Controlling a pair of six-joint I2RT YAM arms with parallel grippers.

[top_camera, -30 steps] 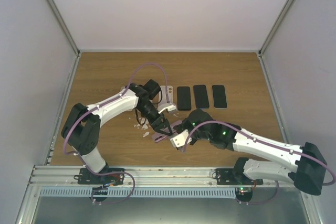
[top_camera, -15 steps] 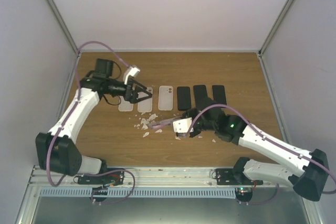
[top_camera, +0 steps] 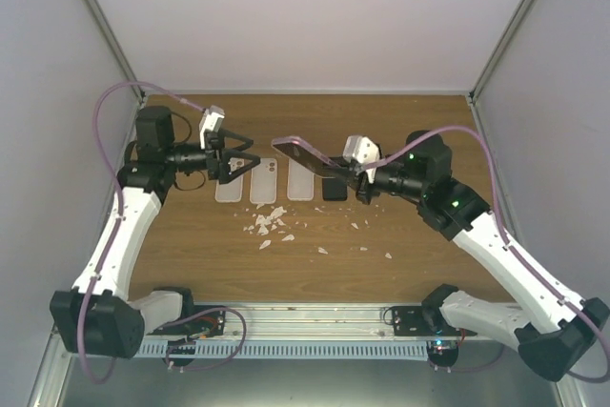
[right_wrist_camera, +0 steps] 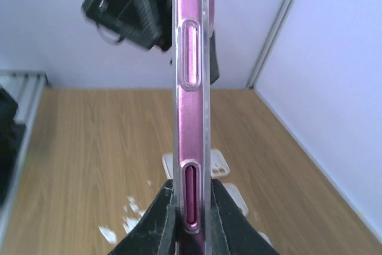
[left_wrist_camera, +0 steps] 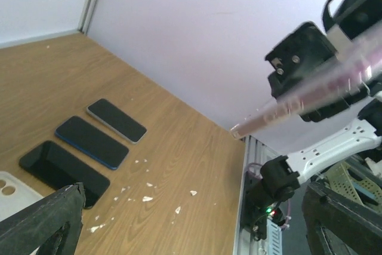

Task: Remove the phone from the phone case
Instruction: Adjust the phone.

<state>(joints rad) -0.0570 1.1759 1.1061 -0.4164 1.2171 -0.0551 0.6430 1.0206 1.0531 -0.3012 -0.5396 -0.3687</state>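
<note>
Left of the pink phone [top_camera: 305,156], the left gripper [top_camera: 244,161] hangs above the table [top_camera: 429,131], fingers spread wide and empty. The phone, in its clear case [top_camera: 286,146], is aloft and tilted, its right end clamped by the right gripper [top_camera: 345,173].
</note>
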